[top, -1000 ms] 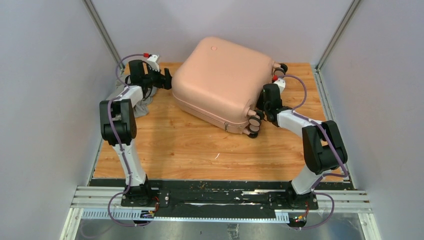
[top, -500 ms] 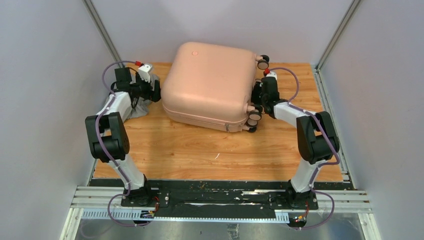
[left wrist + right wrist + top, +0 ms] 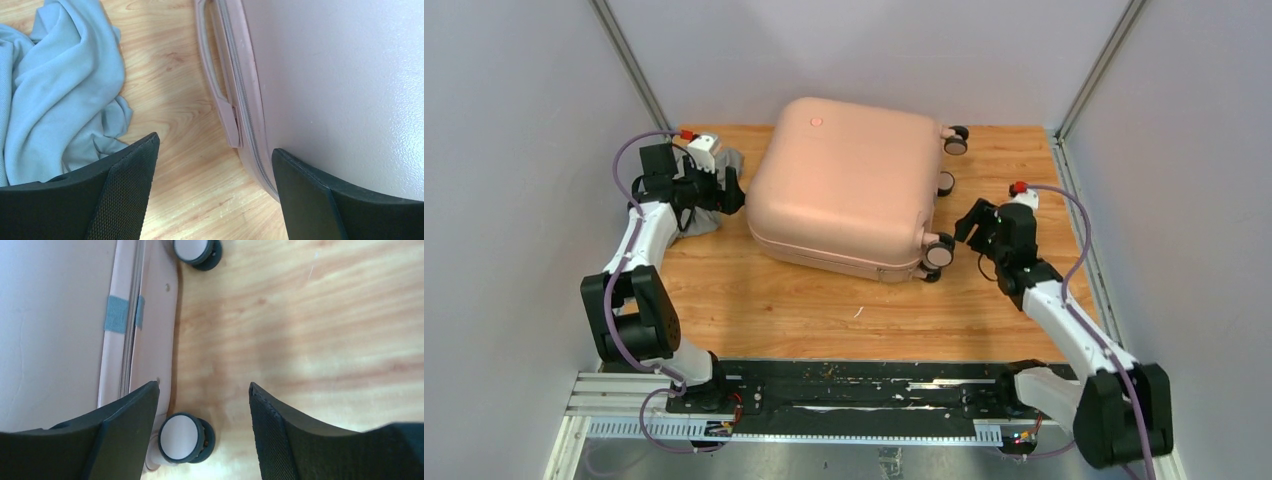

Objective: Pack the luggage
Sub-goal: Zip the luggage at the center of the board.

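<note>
Since the earlier frames, the right arm point(image 3: 1064, 310) has drawn back from the wheel end of the luggage point(image 3: 844, 185) and its jaws have spread. The luggage has swung round to lie squarer to the far wall, and the left arm point(image 3: 639, 250) has shifted toward the left wall. Right jaws: set wide with nothing between them, hanging over bare worktop point(image 3: 824, 310) just right of the near wheel point(image 3: 182, 437), clear of the shell. Luggage: closed and lying flat in the far middle of the worktop, pale pink shell uppermost, small round dot point(image 3: 816, 122) toward the far edge, wheels pointing right, zip seam running along the near side. Left jaws: set wide and holding nothing, at the luggage's left side by the side handle point(image 3: 215, 75). One finger overlaps the shell in the wrist view; contact cannot be confirmed. Crumpled blue-grey cloth point(image 3: 60, 90) lies on the worktop just left of the luggage, apart from it, below the left wrist.
</note>
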{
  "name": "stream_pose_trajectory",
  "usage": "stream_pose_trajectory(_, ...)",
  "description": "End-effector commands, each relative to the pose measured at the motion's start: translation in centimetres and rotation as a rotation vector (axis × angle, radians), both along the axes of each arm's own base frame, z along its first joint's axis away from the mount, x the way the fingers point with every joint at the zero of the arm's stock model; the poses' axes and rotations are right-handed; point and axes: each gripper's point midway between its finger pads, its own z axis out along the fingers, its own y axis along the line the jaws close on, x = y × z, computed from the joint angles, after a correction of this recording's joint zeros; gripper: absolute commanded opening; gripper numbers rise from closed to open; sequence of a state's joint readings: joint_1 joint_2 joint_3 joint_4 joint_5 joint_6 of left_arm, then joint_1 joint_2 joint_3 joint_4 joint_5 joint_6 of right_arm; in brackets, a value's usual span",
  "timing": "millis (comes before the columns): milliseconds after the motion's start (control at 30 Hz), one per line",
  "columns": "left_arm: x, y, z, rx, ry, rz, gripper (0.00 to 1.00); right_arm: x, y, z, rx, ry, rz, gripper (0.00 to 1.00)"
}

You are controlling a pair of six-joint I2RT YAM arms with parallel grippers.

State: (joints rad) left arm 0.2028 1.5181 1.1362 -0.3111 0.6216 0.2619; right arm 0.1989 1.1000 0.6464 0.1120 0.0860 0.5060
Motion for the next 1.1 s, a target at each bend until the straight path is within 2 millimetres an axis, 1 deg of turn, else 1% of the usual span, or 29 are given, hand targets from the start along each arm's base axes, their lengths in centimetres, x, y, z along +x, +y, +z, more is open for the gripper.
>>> stream_pose_trajectory(0,-0.8,-1.3,0.7,-0.088,0.037,0.003,0.89,-6.5,0.9,-2.9,0.072,0.142,0.069,0.69)
stream_pose_trajectory(67,-0.7,-1.0,0.8,-0.097,0.040,0.022,0.89,-8.5,1.5,-3.8,0.116,0.160,0.098,0.68)
stream_pose_trajectory(133,-0.7,-0.9,0.9,-0.108,0.044,0.031,0.89,-9.9,1.7,-4.1,0.135,0.161,0.111,0.67)
stream_pose_trajectory(200,-0.9,-1.1,1.1,-0.117,0.045,0.027,0.89,-11.2,1.1,-4.9,0.130,0.192,0.081,0.68)
stream_pose_trajectory(267,-1.1,-1.2,1.1,-0.123,0.044,0.022,0.89,-12.0,-0.3,-5.5,0.113,0.210,0.008,0.70)
stream_pose_trajectory(333,-1.2,-1.2,1.2,-0.118,0.041,0.023,0.89,-12.7,-1.2,-5.3,0.092,0.215,-0.029,0.68)
stream_pose_trajectory(367,-1.3,-1.2,1.2,-0.116,0.044,0.022,0.89,-12.9,-1.3,-4.9,0.091,0.215,-0.027,0.64)
stream_pose_trajectory(433,-1.4,-1.2,1.0,-0.114,0.049,0.021,0.89,-13.4,-0.4,-4.0,0.121,0.212,0.020,0.57)
stream_pose_trajectory(467,-1.5,-1.2,1.0,-0.114,0.050,0.020,0.89,-13.4,0.4,-3.3,0.150,0.198,0.059,0.56)
stream_pose_trajectory(533,-1.6,-1.3,0.9,-0.117,0.051,0.017,0.89,-13.1,2.2,-2.0,0.214,0.151,0.141,0.54)
stream_pose_trajectory(600,-1.6,-1.3,0.8,-0.124,0.053,0.018,0.89,-12.9,4.3,-1.0,0.297,0.139,0.227,0.48)
stream_pose_trajectory(667,-1.5,-1.4,0.5,-0.133,0.055,0.019,0.89,-12.8,6.2,-0.5,0.366,0.159,0.303,0.45)
stream_pose_trajectory(733,-1.5,-1.6,0.3,-0.148,0.057,0.014,0.89,-12.4,7.4,-0.6,0.417,0.206,0.337,0.45)
stream_pose_trajectory(800,-1.3,-1.8,-0.1,-0.160,0.060,0.012,0.89,-11.9,8.2,-0.8,0.445,0.232,0.356,0.44)
stream_pose_trajectory(900,-1.1,-2.0,-0.8,-0.179,0.068,0.006,0.89,-10.3,8.9,-0.5,0.487,0.217,0.352,0.44)
stream_pose_trajectory(1067,-1.2,-2.4,-1.4,-0.210,0.080,-0.004,0.89,-6.4,9.3,0.2,0.466,0.158,0.343,0.45)
